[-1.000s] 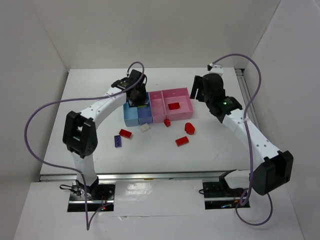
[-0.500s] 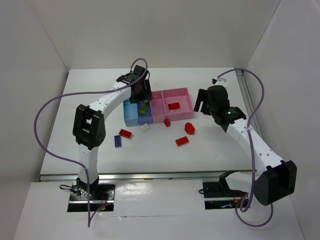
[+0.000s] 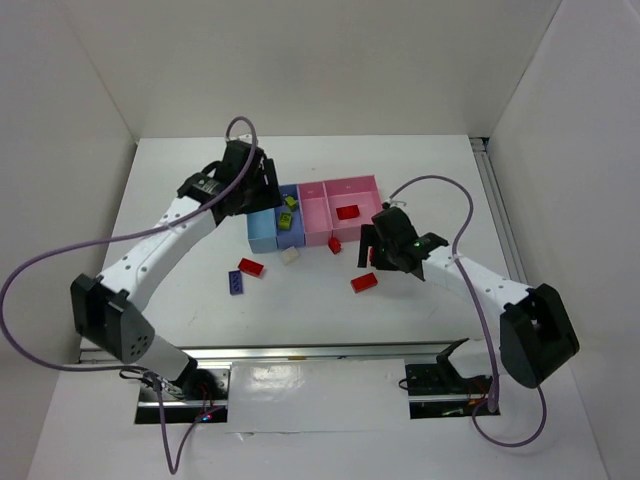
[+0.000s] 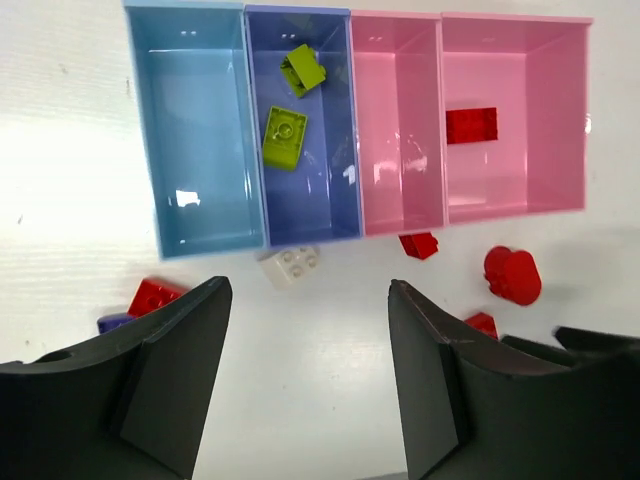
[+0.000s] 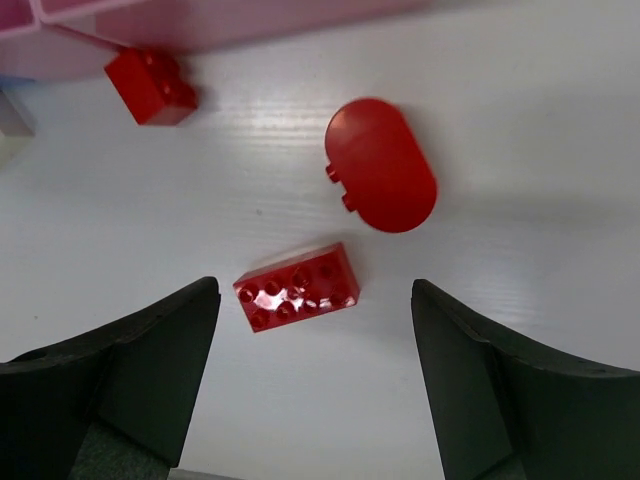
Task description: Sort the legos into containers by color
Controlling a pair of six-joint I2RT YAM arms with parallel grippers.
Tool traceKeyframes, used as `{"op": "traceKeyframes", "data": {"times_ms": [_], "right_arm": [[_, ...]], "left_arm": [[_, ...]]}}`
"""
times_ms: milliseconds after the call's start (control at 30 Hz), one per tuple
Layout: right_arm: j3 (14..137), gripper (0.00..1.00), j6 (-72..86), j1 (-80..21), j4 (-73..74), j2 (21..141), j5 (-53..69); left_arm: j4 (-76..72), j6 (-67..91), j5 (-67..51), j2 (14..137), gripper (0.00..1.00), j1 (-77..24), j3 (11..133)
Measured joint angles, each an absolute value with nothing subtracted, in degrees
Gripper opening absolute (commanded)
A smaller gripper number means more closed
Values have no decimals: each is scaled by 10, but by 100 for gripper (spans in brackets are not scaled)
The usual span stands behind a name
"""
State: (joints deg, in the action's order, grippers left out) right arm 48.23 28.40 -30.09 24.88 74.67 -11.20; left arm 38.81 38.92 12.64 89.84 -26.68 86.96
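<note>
The left claw [image 4: 308,300] hangs released and empty before the containers [image 4: 350,120]. Two green legos [image 4: 285,137] lie in the periwinkle bin [image 4: 310,210], one red brick [image 4: 471,125] in the wide pink bin [image 4: 520,190]. The right claw [image 5: 312,297], also released, hovers over a flat red brick [image 5: 297,288] on the surface [image 5: 250,150].

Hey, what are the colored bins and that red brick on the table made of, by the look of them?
Bins: probably thin moulded plastic, glossy and slightly translucent, with light glinting off the floors. Red brick: hard, shiny plastic, with bright highlights on its studs.
</note>
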Motion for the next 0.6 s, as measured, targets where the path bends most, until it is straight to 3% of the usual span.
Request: {"op": "traceKeyframes", "data": {"times_ms": [167,367,600], "right_arm": [[452,85,378,-320,246,767,-109],[372,85,564,-368,202,747,-119],[415,80,679,-403,196,823,-169]], "left_arm": [[384,388,128,812,74,-268,814],[381,376,127,795,74,-268,799],[379,349,121,810,74,-268,799]]}}
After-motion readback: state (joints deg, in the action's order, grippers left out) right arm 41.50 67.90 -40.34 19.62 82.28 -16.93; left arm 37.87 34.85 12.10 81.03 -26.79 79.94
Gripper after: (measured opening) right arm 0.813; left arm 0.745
